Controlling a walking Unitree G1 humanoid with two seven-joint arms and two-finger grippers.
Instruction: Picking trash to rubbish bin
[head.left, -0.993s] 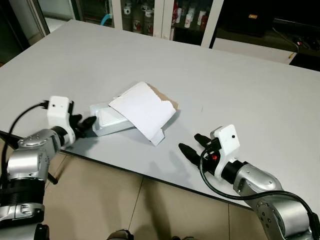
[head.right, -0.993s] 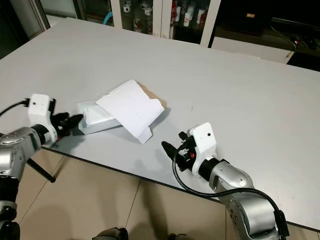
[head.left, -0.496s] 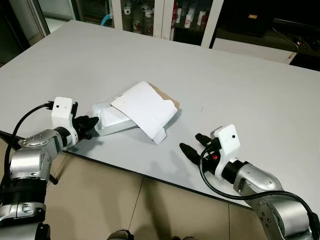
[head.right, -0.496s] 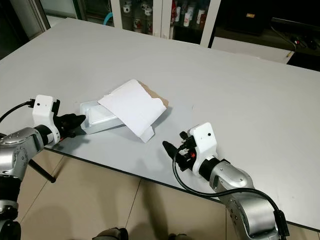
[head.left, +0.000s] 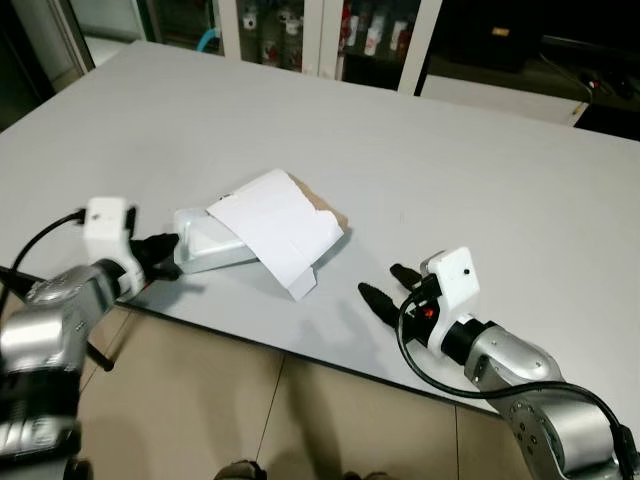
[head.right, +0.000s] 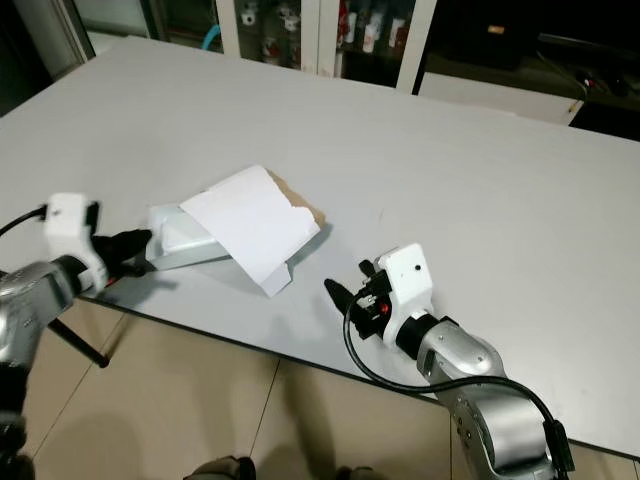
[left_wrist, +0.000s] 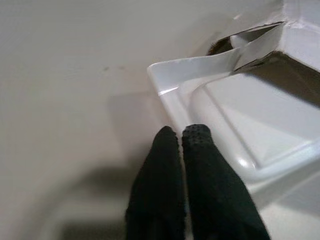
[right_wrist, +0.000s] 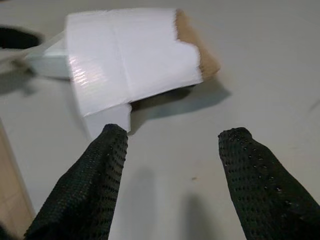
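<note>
Left gripper (left_wrist: 181, 134) closed, tips touching white tray (head.left: 208, 240). Right gripper (right_wrist: 172, 137) open, flattened box (right_wrist: 131, 55) just ahead on worktop (head.left: 480, 180).

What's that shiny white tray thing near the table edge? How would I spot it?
Start at the big grey table and go to its near edge on the robot's left. The white plastic tray lies there, half under a folded white cardboard sheet. It is glossy and moulded, and the shut left pincer touches its rim.

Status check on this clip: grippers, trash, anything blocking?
Left gripper shut, tips at the white tray. Right gripper open, short of the torn cardboard lying over the tray. Nothing between on the table.
</note>
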